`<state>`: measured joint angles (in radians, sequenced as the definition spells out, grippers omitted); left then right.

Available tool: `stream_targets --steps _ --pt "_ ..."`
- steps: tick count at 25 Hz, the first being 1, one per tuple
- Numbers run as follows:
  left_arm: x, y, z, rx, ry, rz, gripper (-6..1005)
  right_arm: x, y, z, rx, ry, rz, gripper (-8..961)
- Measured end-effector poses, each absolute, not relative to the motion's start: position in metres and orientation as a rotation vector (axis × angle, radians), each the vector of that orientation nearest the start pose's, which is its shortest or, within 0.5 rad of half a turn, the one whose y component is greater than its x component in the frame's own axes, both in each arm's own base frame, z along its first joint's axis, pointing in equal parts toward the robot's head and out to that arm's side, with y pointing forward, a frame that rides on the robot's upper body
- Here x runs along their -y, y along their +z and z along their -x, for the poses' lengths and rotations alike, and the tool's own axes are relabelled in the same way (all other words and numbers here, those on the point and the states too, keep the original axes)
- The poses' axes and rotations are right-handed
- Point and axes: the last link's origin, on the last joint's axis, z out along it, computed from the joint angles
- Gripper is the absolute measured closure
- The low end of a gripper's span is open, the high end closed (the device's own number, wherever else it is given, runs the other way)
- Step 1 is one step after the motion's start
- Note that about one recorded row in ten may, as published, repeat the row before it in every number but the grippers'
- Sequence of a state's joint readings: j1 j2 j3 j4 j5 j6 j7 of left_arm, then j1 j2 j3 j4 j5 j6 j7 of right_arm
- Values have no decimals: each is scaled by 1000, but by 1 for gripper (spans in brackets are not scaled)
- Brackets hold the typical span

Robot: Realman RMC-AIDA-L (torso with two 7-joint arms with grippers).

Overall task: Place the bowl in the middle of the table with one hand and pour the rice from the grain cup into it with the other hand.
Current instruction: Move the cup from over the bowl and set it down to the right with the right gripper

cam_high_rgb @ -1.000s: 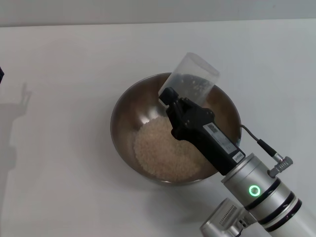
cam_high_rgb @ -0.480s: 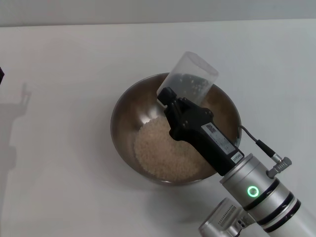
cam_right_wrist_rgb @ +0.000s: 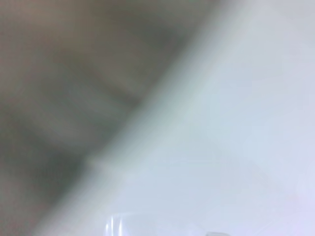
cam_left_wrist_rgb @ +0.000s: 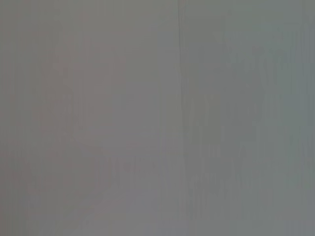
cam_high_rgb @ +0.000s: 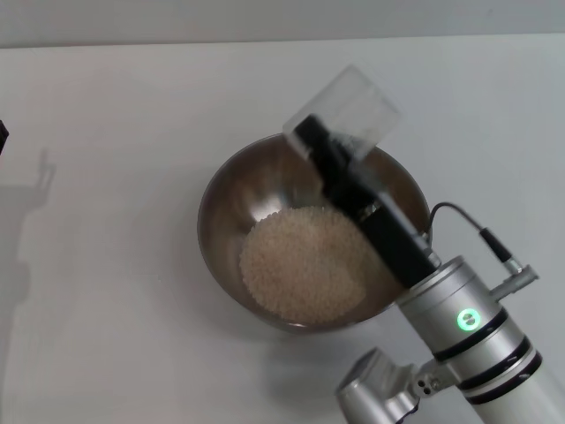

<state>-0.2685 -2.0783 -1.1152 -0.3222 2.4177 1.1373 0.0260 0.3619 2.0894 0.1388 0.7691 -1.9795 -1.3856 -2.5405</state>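
**Cup rolled back up, rice now in the bowl**

Head view: the right gripper [cam_high_rgb: 311,134] has rotated since half a sec ago. Arm body now shows narrow edge-on instead of its broad face, and the grain cup [cam_high_rgb: 346,113] has swung from mouth-down tilt to roughly level/tipping back, above the far rim of the bowl [cam_high_rgb: 221,208]. Grains that clung inside the cup a moment ago are no longer visible; cup looks empty, tho translucent wall makes that hard to confirm. Fingers pinch the cup at its near side. The rice [cam_high_rgb: 305,263] lies as a pale mound on the bowl bottom, approx same heap as before. Bowl sits about mid on the table [cam_high_rgb: 106,265], unmoved. Left gripper not visible; only a dark sliver at the table's left edge.

Left wrist view: plain grey surface, nothing of the task, no fingers shown. Arm seems parked off to the side.

Right wrist view: blurred; pale area w/ a faint clear edge low down, prob the cup, can't be sure.

Judgement: pour looks finished; what's left is likely setting the cup down clear of the bowl.
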Motion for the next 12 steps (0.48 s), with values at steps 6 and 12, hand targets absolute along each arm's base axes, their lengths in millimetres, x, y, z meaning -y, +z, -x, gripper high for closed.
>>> stream_targets --steps 6,12 --pt "-303 6 352 532 -595 1419 173 -230 -95 -170 1078 -252 1202 904" --pt "-303 6 352 532 -595 1418 173 -231 -68 -179 642 14 1288 903"
